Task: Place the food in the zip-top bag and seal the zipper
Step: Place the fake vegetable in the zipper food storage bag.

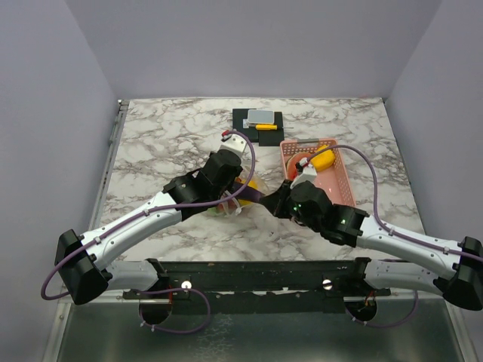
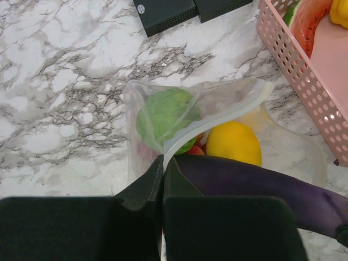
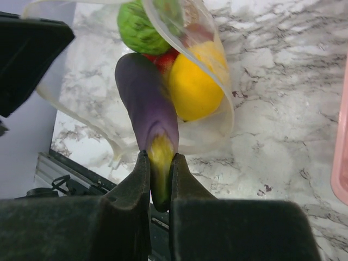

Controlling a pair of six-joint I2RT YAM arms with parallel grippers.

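Table (image 1: 166,128): marble, with the bag work at mid-front. Pink basket (image 1: 347,188), to the right, holds a yellow piece (image 1: 323,160) and a watermelon slice (image 2: 310,22), so I judge loading unfinished. Zip-top bag (image 2: 234,100) lies open-mouthed on the table, my left hand (image 2: 163,185) pinched tight on its rim. Purple eggplant (image 3: 144,98) is partway into the mouth, my right hand (image 3: 159,163) clamped on its stem end. Lemon (image 2: 234,142) and green fruit (image 2: 163,114) are already inside. Zipper not yet sealed.

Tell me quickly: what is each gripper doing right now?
Left gripper: closed, pinching the rim of the zip-top bag.
Right gripper: closed on the stem end of the purple eggplant.
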